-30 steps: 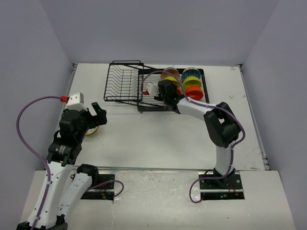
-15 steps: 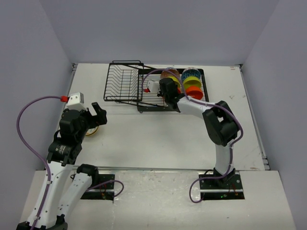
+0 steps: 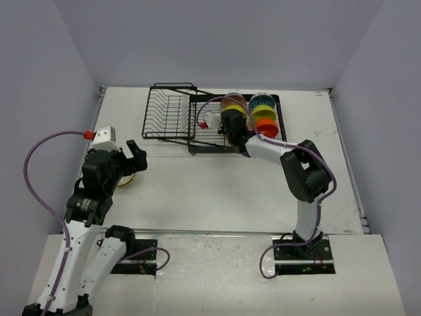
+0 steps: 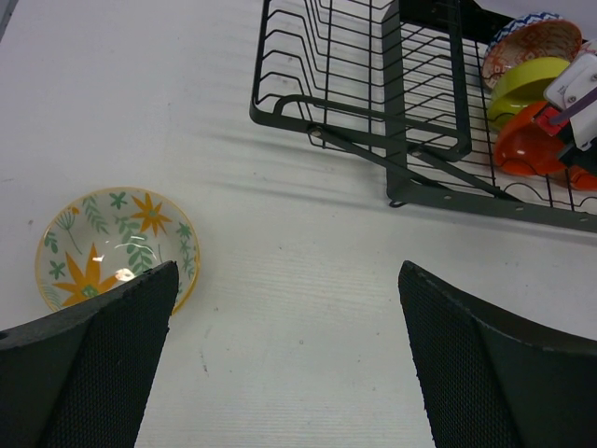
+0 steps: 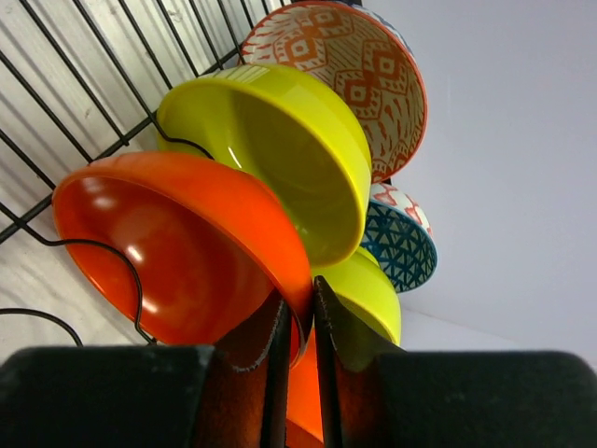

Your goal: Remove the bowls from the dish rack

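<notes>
The black wire dish rack (image 3: 172, 118) stands at the back of the table. Its flat tray holds several bowls on edge in two rows. In the right wrist view an orange bowl (image 5: 177, 252) stands nearest, then a lime bowl (image 5: 289, 159) and a red patterned bowl (image 5: 354, 65). A blue patterned bowl (image 5: 396, 243) and another lime bowl (image 5: 368, 299) stand beside them. My right gripper (image 5: 300, 308) is shut on the orange bowl's rim, over the tray (image 3: 230, 128). My left gripper (image 4: 284, 317) is open and empty above the table (image 3: 135, 158).
A floral bowl (image 4: 107, 243) sits upright on the table at the left, under my left gripper (image 3: 127, 179). The rack's deep basket (image 4: 373, 84) is empty. A second orange bowl (image 3: 266, 124) stands in the right row.
My right gripper has shifted slightly right and farther in among the bowls. The left arm has barely moved.
</notes>
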Controlling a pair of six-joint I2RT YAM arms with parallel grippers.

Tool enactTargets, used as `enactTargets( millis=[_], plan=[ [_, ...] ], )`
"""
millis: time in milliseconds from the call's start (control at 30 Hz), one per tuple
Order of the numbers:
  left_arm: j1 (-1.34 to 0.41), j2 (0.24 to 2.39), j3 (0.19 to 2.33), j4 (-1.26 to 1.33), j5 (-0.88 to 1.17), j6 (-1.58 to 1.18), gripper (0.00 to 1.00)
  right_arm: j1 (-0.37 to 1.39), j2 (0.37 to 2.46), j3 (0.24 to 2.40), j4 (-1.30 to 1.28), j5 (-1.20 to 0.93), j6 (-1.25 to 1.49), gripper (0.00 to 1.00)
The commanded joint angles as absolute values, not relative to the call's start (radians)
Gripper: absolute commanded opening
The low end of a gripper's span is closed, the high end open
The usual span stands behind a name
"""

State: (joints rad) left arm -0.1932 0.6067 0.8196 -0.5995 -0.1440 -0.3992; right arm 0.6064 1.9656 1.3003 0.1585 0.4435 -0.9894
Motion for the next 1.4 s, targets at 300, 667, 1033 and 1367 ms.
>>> enactTargets(
  millis=[300, 667, 1033, 1367],
  plan=[
    [-0.199, 0.589, 0.813, -0.560, -0.169, -0.376, 1.00, 0.626, 1.876, 1.235, 0.373, 0.509, -0.965, 0.00],
    [-0.199, 0.610, 0.818, -0.568, -0.192, -0.380, 1.00, 0.624, 1.864, 1.184, 0.532, 0.548, -0.992, 0.00],
    [-0.198, 0.607, 0.819, -0.571, -0.202, -0.382, 1.00, 0.630, 1.804, 1.164, 0.591, 0.577, -0.999, 0.00],
    [-0.198, 0.606, 0.821, -0.578, -0.227, -0.390, 1.00, 0.637, 1.703, 1.186, 0.491, 0.571, -0.942, 0.00]
  ],
)
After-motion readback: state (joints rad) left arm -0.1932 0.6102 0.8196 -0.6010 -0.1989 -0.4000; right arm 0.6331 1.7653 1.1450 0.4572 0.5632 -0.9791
